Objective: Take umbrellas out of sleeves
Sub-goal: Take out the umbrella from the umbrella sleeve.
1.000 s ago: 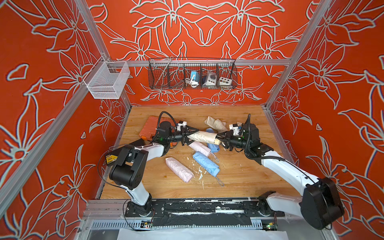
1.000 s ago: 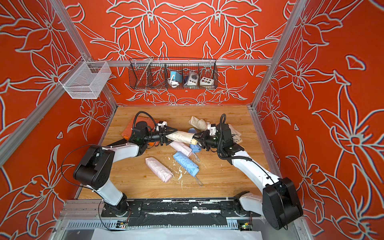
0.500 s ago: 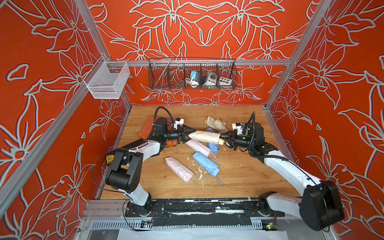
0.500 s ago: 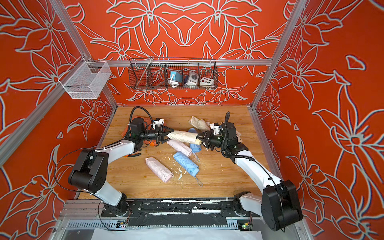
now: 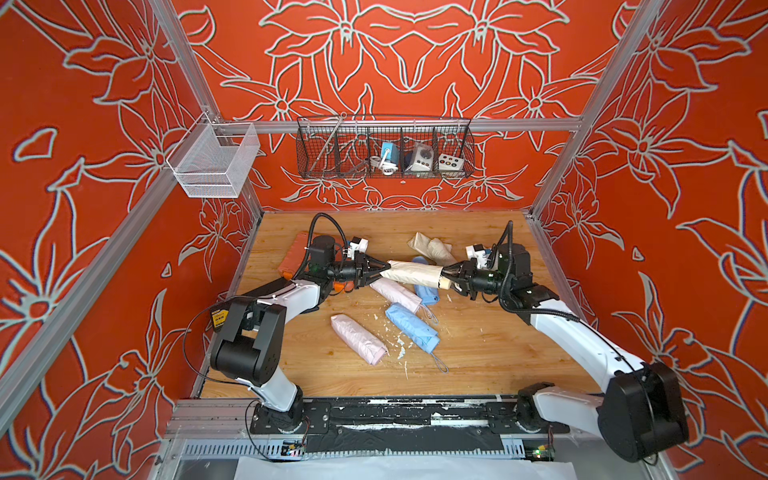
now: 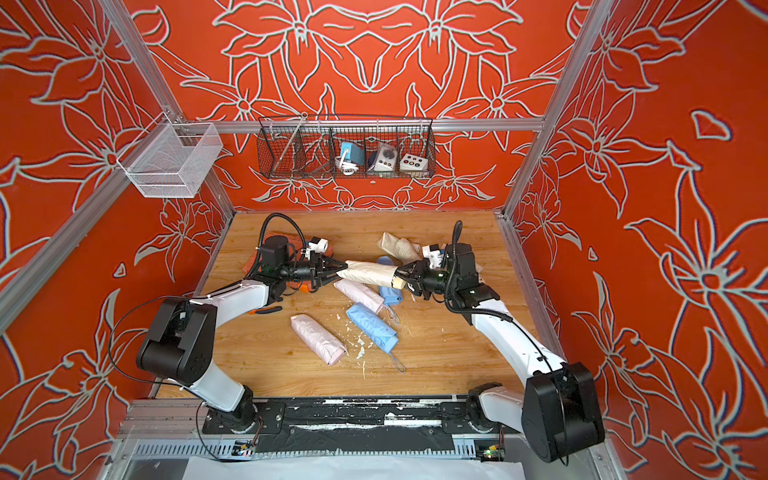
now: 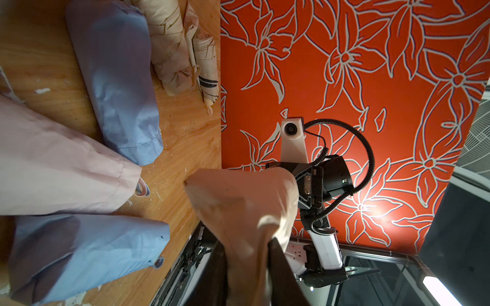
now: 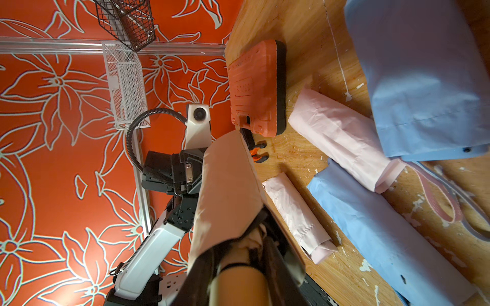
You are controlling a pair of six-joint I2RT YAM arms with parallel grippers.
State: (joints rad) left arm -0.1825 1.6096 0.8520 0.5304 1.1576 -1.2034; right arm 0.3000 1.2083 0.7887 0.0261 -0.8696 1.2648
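in a top view the cream sleeve (image 5: pixel 411 272) is held beside the orange tool case (image 5: pixel 291 259), with the left gripper (image 5: pixel 380 270) at its nearer tip. left wrist view: the fingers (image 7: pixel 279 267) pinch the sleeve fabric. right wrist view: the right gripper (image 8: pixel 238 238) clamps the handle of the cream umbrella (image 8: pixel 238 286), farther from the case.

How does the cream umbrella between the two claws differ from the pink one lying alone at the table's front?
The cream umbrella is held in the air, the left gripper pinching one end and the right gripper the handle end; the pink umbrella lies on the table, untouched. The cream one shows a tan handle stub; the pink one shows none. Colours differ: cream against pale pink. Both are short fabric-covered bundles.
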